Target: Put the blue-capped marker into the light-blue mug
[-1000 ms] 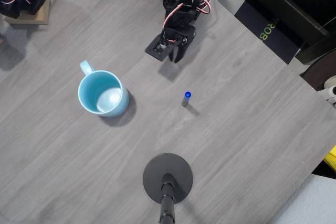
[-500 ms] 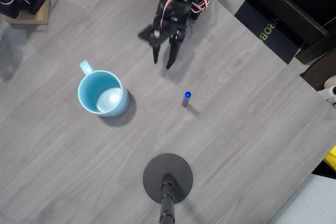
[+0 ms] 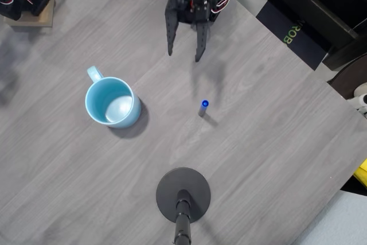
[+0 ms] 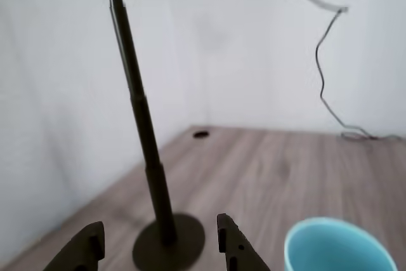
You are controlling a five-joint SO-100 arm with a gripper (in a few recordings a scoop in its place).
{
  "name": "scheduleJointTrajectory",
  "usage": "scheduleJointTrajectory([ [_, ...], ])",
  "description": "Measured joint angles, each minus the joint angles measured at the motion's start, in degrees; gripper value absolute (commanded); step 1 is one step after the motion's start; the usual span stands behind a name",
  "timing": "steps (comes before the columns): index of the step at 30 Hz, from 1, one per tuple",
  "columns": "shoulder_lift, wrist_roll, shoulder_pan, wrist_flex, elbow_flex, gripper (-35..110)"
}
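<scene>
Grey wood table (image 3: pixel 275 142), claw (image 3: pixel 184 55) spread open near the far edge, gripping nothing.
Marker (image 3: pixel 203 107) standing upright, blue cap up, just below the claw in the overhead view; mug (image 3: pixel 112 102) well left of marker.

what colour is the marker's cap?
Bright blue; the blue-capped marker stands upright on the table, clearest in the overhead view.
</scene>
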Motion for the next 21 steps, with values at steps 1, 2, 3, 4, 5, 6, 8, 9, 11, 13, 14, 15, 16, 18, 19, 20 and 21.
scheduleJointTrajectory([
  [1, -3.8, 0.0, 0.0, -1.8, -0.7, 28],
  [2, -6.1, 0.0, -0.1, -3.4, -1.0, 28],
  [3, -8.0, 0.0, -0.3, -5.4, -0.9, 28],
  [4, -9.8, 0.0, -1.1, -6.8, -1.1, 29],
  [5, -11.4, 0.0, -1.8, -8.7, -1.1, 29],
  [6, -13.5, 0.0, -2.9, -10.5, -1.0, 30],
  [8, -15.7, -0.2, -4.2, -12.9, 0.8, 30],
  [9, -16.4, 0.1, -4.7, -13.8, 1.5, 30],
  [11, -17.3, 0.2, -6.9, -15.8, 3.6, 30],
  [13, -17.4, 0.2, -9.8, -17.9, 7.0, 30],
  [14, -17.4, -0.1, -10.6, -19.0, 8.6, 30],
  [15, -17.4, -0.1, -11.4, -19.5, 10.2, 30],
  [16, -17.4, 0.2, -11.9, -19.8, 11.5, 30],
  [18, -17.4, 0.3, -13.4, -20.5, 13.7, 30],
  [19, -17.4, 0.2, -14.0, -21.1, 14.7, 30],
  [20, -17.5, 0.4, -14.1, -21.7, 15.6, 30],
  [21, -17.8, 0.4, -13.9, -22.2, 16.3, 30],
])
